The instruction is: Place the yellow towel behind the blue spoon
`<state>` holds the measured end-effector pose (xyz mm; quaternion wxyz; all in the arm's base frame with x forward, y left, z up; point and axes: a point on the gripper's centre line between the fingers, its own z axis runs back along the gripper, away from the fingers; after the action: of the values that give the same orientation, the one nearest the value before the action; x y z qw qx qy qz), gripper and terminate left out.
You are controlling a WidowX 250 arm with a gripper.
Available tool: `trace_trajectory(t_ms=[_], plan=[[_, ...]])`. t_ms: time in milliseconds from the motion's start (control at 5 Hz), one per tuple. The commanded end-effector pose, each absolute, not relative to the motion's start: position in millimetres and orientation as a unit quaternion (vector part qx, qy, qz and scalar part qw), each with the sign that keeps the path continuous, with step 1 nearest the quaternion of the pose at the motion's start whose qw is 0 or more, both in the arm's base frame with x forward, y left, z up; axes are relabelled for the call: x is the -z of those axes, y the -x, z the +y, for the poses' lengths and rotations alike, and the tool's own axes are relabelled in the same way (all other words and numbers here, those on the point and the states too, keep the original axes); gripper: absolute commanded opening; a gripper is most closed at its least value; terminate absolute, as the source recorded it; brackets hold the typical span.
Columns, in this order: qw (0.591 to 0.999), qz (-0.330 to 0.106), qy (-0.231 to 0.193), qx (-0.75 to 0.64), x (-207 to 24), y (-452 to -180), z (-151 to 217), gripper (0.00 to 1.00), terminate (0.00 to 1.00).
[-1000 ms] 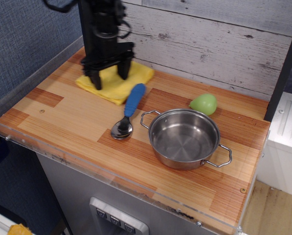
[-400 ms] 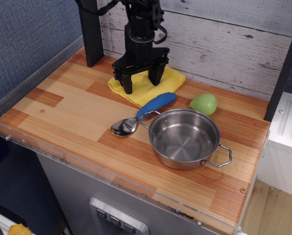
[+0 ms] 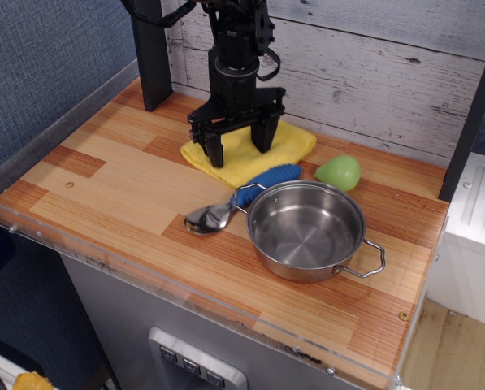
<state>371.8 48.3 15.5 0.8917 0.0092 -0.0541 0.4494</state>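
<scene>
The yellow towel (image 3: 250, 153) lies flat on the wooden counter near the back wall. My gripper (image 3: 240, 140) stands upright over it, jaws spread wide, with both fingertips (image 3: 216, 153) down on the cloth. The blue spoon (image 3: 262, 179) lies just in front of the towel. Its blue handle points back right against the pot's handle, and its metal bowl (image 3: 203, 218) points front left. The towel's front edge touches or slightly overlaps the end of the spoon's handle.
A steel pot (image 3: 305, 230) stands right of the spoon, its left handle touching the spoon. A green rounded object (image 3: 338, 172) sits behind the pot. A black post (image 3: 150, 53) stands at the back left. A clear rim (image 3: 185, 299) runs along the counter's front edge.
My gripper and the towel have slid right along the back of the counter. The spoon's handle has swung right, up against the pot.
</scene>
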Motion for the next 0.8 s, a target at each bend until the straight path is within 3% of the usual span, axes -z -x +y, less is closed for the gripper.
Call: trace_trajectory(t_ms=[0, 600], plan=[[0.882, -0.104, 0.012, -0.460, -70.4, -372.6, 49.6, 1.00, 0.00], [0.871, -0.128, 0.040, -0.473, -109.4, -361.9, 53.7, 1.00, 0.00]])
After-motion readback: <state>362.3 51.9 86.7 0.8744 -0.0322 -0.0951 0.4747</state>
